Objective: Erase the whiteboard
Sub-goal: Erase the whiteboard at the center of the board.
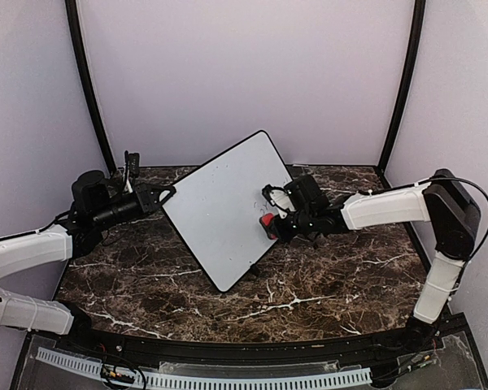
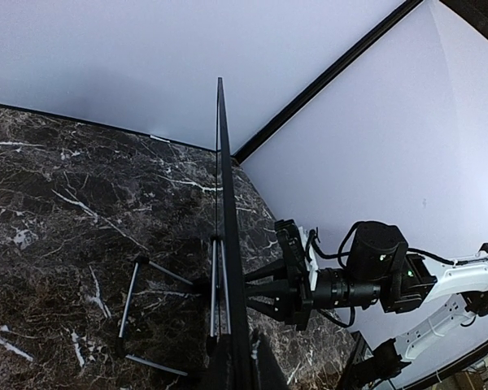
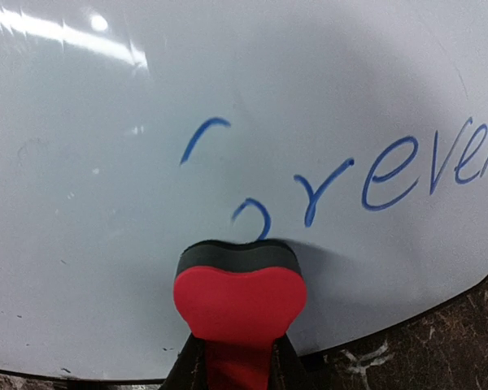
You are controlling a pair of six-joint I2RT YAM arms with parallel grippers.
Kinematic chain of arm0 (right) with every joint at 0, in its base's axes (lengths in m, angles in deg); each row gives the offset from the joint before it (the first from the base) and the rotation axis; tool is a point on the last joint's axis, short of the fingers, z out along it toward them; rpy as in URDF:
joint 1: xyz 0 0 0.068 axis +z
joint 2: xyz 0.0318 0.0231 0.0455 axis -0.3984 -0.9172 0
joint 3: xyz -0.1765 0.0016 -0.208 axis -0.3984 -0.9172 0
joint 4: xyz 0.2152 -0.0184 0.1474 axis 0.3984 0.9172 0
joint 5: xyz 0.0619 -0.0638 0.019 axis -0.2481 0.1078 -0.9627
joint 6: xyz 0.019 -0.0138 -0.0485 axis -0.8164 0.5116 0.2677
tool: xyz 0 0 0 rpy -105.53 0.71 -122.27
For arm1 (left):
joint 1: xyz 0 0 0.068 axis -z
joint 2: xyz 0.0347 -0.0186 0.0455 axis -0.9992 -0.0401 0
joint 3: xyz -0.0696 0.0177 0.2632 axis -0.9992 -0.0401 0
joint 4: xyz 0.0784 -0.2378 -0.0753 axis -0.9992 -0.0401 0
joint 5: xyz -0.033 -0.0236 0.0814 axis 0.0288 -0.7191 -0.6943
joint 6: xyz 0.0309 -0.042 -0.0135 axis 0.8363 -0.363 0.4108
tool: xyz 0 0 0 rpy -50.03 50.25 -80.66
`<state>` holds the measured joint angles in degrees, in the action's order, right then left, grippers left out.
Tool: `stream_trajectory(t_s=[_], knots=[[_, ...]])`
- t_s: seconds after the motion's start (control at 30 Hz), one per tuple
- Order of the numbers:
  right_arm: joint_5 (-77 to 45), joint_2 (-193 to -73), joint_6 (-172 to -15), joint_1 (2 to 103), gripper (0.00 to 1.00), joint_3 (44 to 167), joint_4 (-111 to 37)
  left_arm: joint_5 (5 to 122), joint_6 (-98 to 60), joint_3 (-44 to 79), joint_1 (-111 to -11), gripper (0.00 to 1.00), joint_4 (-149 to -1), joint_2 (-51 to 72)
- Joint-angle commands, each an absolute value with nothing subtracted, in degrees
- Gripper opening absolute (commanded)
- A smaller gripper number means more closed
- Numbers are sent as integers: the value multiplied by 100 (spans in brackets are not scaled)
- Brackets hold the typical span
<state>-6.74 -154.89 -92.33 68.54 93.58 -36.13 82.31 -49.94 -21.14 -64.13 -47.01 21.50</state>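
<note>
Writing on whiteboard cut off at right edge; eraser hides one letter's lower part.

Soft, even, bright light from overhead fills all three views, with no harsh shadows.

Overhead view: the pale walls carry a faint lilac cast. The dark marble tabletop shows a dull sheen. The black corner poles bow slightly toward the frame's edges.

Right wrist view: a white glare streak crosses the whiteboard in the upper left of the frame. The red eraser throws a soft grey shadow to its right. The blue writing is crisp at centre and softer at the right edge.

Left wrist view: strong wide-angle stretch. The bottom edge is dark and blurred.
</note>
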Motion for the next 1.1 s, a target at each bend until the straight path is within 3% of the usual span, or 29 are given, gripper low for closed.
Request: stream_trajectory(t_s=[0.0, 0.27, 0.8, 1.07], knots=[[-737, -15360, -9353, 7018, 17, 8932, -3603, 8858, -5130, -2027, -6318, 0, -3899, 2359], [-663, -15392, -9426, 7079, 17, 8874, -3694, 8859, -5134, -2032, -6318, 0, -3901, 2379], [-573, -16043, -8963, 6831, 18, 10858, -3160, 8842, -5106, -2031, -6318, 0, -3919, 2400], [-594, -15863, -9077, 6805, 18, 10131, -3365, 8857, -5107, -2032, -6319, 0, -3918, 2412]])
